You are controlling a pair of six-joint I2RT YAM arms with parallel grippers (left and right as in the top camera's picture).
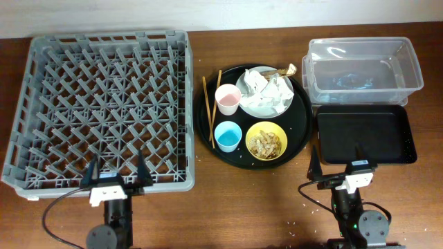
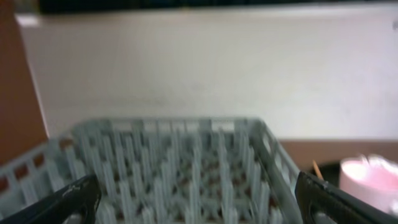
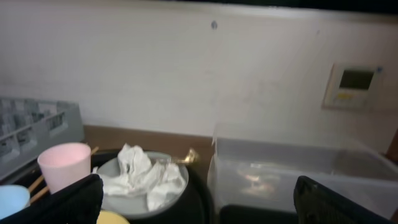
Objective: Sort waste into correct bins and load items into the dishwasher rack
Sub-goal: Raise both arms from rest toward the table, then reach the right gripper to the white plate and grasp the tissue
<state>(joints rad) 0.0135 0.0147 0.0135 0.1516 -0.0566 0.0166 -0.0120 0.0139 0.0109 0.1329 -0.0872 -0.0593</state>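
1. Left gripper (image 1: 115, 171), jaws wide apart, hangs left of the round black tray (image 1: 299, 131), over the grey lattice rack (image 1: 104, 90).
2. Crumpled white napkins (image 1: 270, 86) lie on that tray's pale plate (image 1: 250, 104).
3. Right gripper (image 1: 337, 162), also spread, sits right of the tray.

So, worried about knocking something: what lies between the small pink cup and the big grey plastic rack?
Overhead view: two thin wooden chopsticks on the round black tray, then a strip of bare brown table.
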